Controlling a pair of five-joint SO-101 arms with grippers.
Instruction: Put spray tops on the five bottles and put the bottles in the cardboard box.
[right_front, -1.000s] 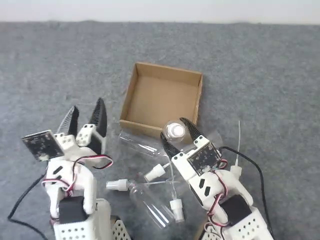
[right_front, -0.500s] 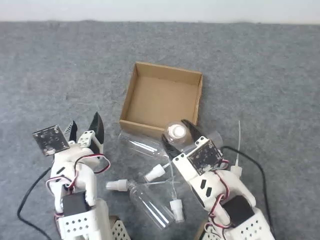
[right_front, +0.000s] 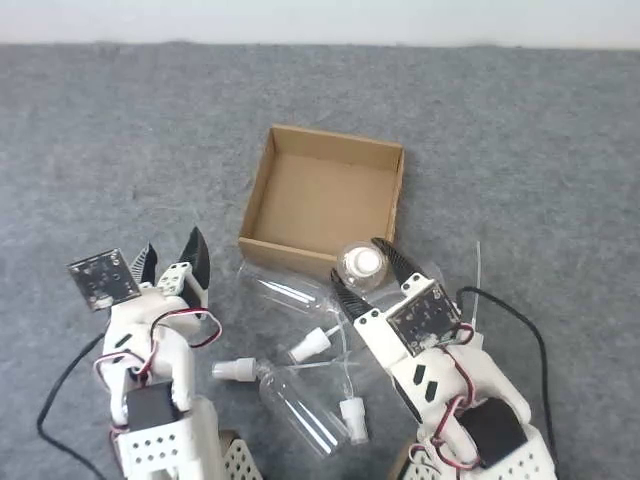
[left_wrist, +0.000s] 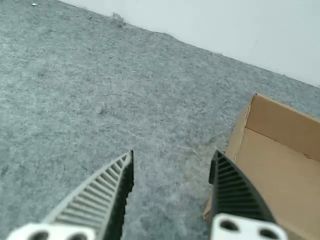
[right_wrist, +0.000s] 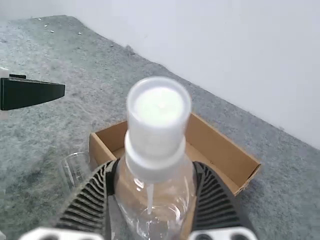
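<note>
My right gripper (right_front: 357, 258) is shut on a clear bottle (right_front: 360, 266) fitted with a white spray top (right_wrist: 158, 112). It holds the bottle upright just in front of the near wall of the cardboard box (right_front: 401, 190). In the right wrist view the black fingers (right_wrist: 93, 197) press both sides of the bottle (right_wrist: 155, 200), with the box (right_wrist: 226, 145) behind. My left gripper (right_front: 173, 240) stands open over bare carpet to the left of the box (left_wrist: 241, 131), nothing between its fingers (left_wrist: 110, 192). A bare bottle (right_front: 283, 291) lies between the arms.
A second clear bottle (right_front: 303, 408) without a spray top (right_front: 234, 370) lies near the front edge. Loose spray tops (right_front: 310, 345) (right_front: 353, 414) (right_front: 471, 341) with thin tubes lie around the right arm. The grey carpet (right_front: 520, 150) is open on both sides of the box.
The left arm has drawn back toward its base, its gripper lower and nearer the front. The right gripper has shifted slightly to the right with the bottle.
</note>
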